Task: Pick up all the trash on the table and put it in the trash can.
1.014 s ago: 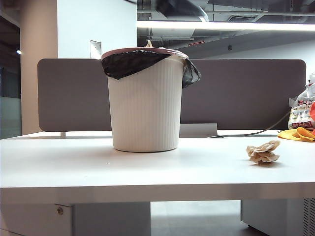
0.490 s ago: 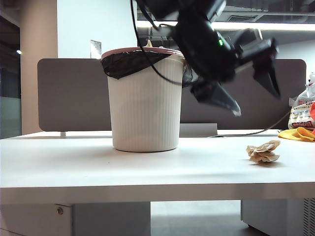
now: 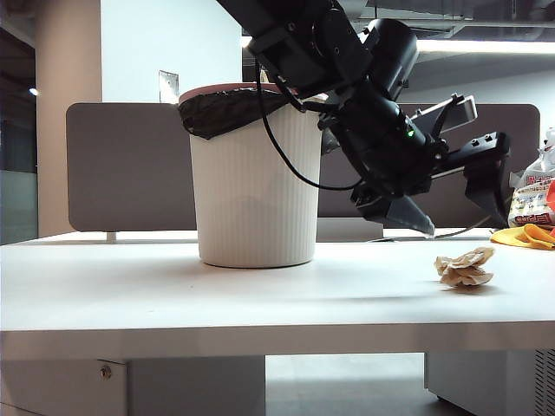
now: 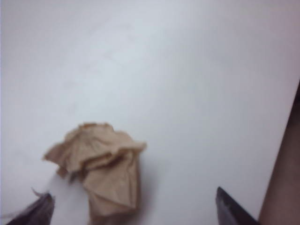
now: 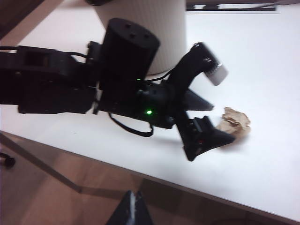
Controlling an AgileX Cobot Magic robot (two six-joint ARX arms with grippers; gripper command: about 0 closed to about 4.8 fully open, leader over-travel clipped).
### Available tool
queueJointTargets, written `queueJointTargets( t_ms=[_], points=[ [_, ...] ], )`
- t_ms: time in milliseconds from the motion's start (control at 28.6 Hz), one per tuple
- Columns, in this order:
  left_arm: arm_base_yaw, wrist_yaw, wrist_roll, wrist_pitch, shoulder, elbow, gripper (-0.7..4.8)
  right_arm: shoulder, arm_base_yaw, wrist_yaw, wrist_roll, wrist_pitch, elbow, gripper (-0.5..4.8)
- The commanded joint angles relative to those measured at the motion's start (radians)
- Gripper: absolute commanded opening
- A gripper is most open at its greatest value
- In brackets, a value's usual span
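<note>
The left gripper is hanging in the air above the white table, just over and slightly to the bin side of a crumpled wad of tan-brown paper, its two dark fingers spread wide and gripping nothing. In the left wrist view the wad is lying on the bare tabletop between the two fingertips, closer to one than the other, and apart from both. The wad is sitting near the table's right end in the exterior view, well apart from the white ribbed trash can, which is standing upright near the middle with its black liner folded over the rim. The paper is looking very light, soft and springy: it will probably squash under the fingers rather than resist, and could skid on the smooth surface if nudged from one side. Closing across its bulky middle seems the safest hold. Of the right gripper only one dark fingertip is showing at the edge of its own view, off the table's front edge; it is closed on nothing.
</note>
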Motion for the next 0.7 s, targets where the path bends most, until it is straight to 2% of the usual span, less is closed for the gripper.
queueJointTargets(
  t_ms=[35, 385, 594, 699],
  points=[
    [0.001, -0.034, 0.0, 0.037, 0.012, 0.006, 4.79, -0.003, 0.0, -0.006, 0.003, 0.015, 0.006, -0.05],
    [0.0, -0.024, -0.01, 0.054, 0.056, 0.006, 4.79, -0.003, 0.0, -0.006, 0.003, 0.043, 0.007, -0.05],
    [0.0, -0.024, -0.088, 0.095, 0.075, 0.006, 4.79, -0.003, 0.0, -0.007, 0.003, 0.043, 0.007, -0.05],
    [-0.002, -0.023, -0.09, 0.093, 0.089, 0.006, 4.07, -0.003, 0.0, -0.006, 0.003, 0.042, 0.007, -0.05]
  ],
)
